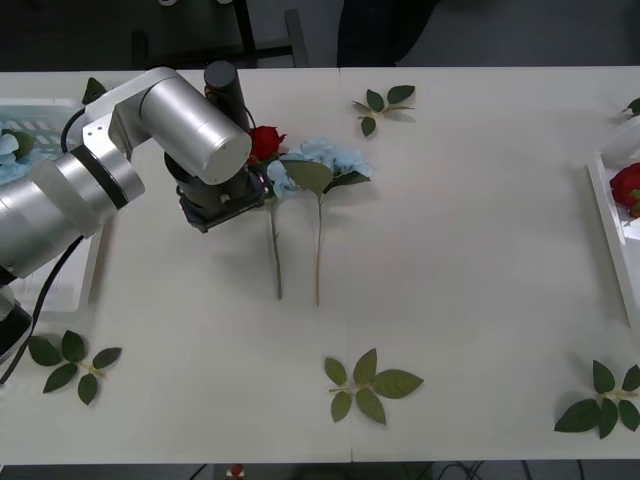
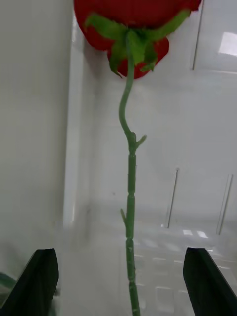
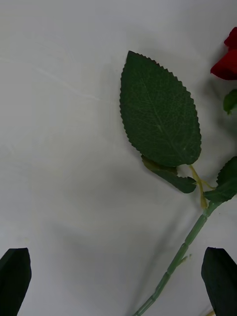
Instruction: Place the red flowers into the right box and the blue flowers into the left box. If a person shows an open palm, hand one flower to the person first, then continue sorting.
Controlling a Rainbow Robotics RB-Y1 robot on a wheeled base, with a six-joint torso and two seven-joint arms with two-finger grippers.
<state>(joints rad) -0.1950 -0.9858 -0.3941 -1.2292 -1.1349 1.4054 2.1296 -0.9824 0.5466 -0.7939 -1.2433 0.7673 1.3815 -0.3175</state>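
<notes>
Red flowers: one rose (image 1: 264, 142) lies on the counter (image 1: 470, 260) beside a blue hydrangea (image 1: 322, 160), head away from the robot, stem (image 1: 275, 255) running back toward it. Left gripper (image 3: 118, 276) is held just above it w/ jaws wide, nothing held; stem (image 3: 177, 259) is seen slanting between the jaws, long axis roughly in line w/ the view, so left arm is judged nearer. Right gripper (image 2: 118, 276) is moving over the right box (image 1: 607, 215), jaws wide, another rose (image 2: 136, 34) lying inside below.
</notes>
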